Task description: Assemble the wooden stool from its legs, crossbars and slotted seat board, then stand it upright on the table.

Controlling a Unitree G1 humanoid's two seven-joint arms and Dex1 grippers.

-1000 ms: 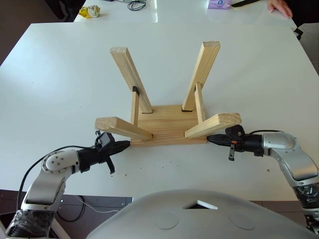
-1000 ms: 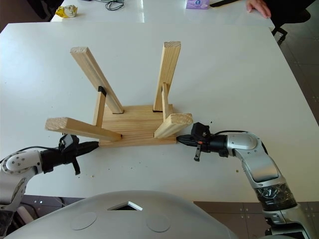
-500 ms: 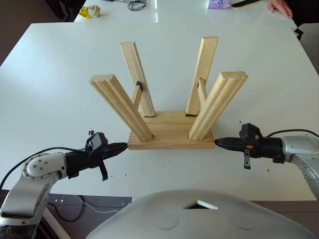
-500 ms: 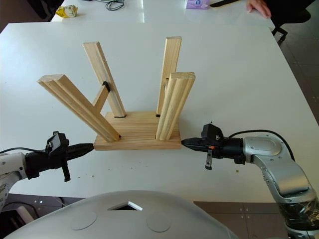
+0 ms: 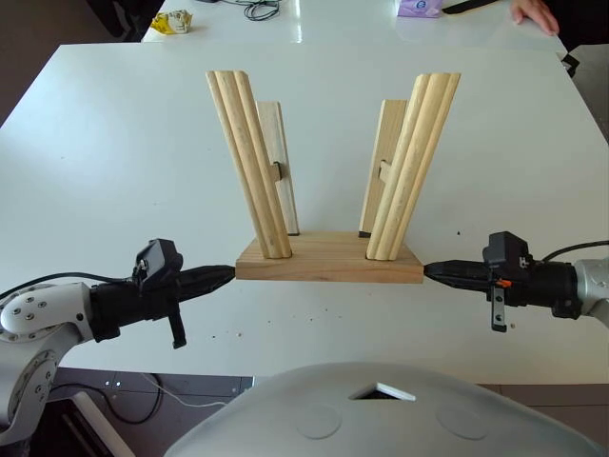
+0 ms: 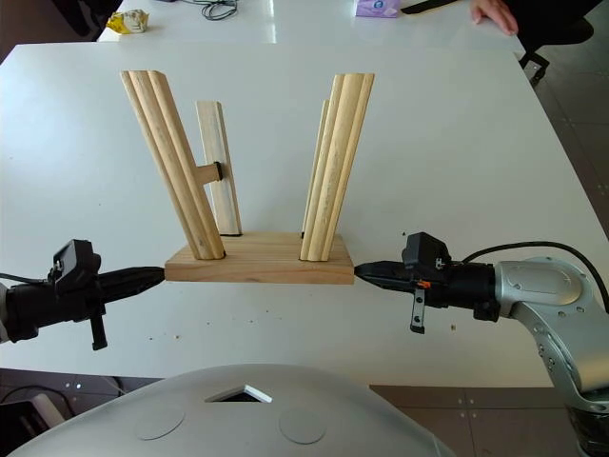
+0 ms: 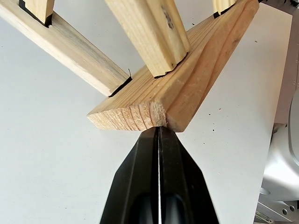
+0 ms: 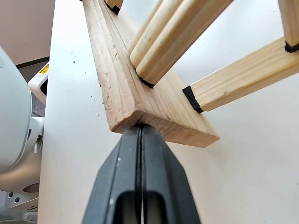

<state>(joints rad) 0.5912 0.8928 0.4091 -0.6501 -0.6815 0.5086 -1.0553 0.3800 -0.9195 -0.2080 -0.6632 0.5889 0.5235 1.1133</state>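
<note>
The wooden stool is assembled and upside down, its seat board (image 5: 328, 268) tilted off the table with the legs (image 5: 249, 162) leaning up and away from me, splayed. Short crossbars (image 5: 278, 171) join front and back legs on each side. My left gripper (image 5: 224, 276) is shut, its pointed tip pressed against the board's left end. My right gripper (image 5: 433, 271) is shut too, its tip against the board's right end. The left wrist view shows the closed fingers (image 7: 145, 154) meeting the board's corner (image 7: 205, 60). In the right wrist view the right gripper (image 8: 140, 128) touches the board's end (image 8: 114, 79) the same way.
The white table (image 5: 114, 143) spreads wide around the stool. Along the far edge lie a yellow wrapper (image 5: 171, 21), a cable (image 5: 259, 9) and a purple packet (image 5: 419, 8). A person's hand (image 5: 533, 11) rests at the far right corner.
The stool has pivoted between the two tips: its near legs swung from pointing up toward me to leaning away from me. Both grippers have shifted outward and nearer to me.
</note>
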